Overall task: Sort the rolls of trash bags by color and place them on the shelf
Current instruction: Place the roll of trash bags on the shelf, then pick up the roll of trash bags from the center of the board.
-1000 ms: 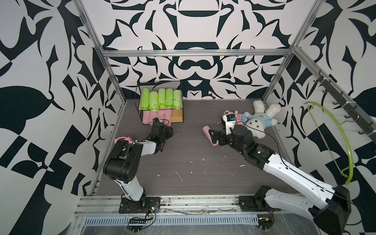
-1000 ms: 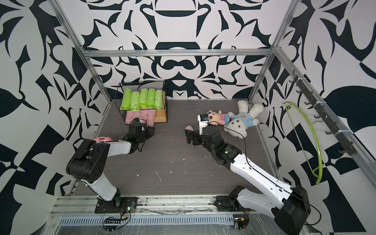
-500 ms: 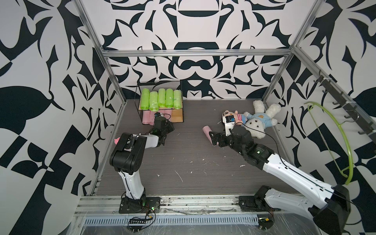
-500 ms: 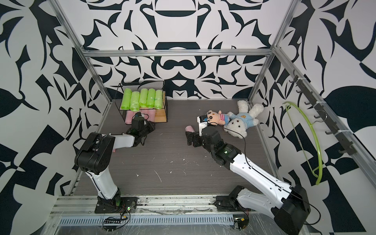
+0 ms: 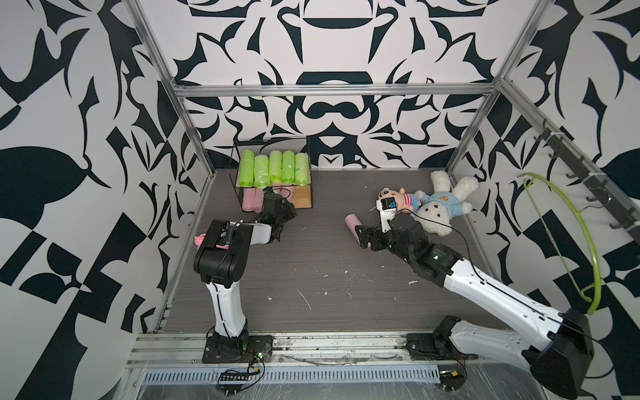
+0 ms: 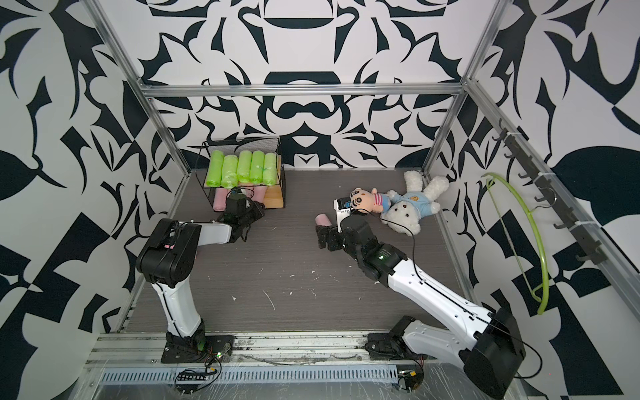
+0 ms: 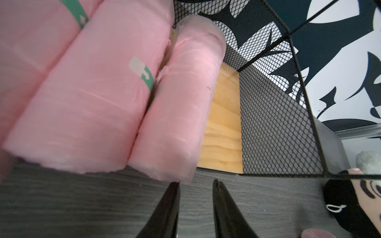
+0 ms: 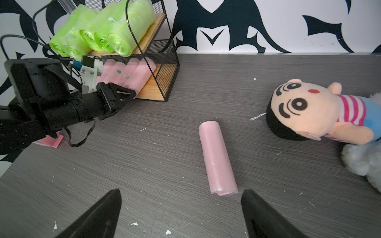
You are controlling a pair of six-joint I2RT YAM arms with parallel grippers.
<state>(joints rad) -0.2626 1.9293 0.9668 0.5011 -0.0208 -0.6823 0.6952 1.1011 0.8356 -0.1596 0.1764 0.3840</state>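
Left end effector (image 7: pixel 195 182): jaws almost together, empty, at the front of the shelf (image 7: pixel 224 123). Right end effector (image 8: pixel 181 190): spread wide before the lone pink roll (image 8: pixel 217 158), well apart from the shelf.

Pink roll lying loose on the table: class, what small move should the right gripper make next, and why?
Probably ease the right gripper forward and down until its open jaws straddle the pink roll, ready to close. It is the only roll seen off the shelf: five green rolls fill the top tier and four pink rolls lie below, with bare board beside them.
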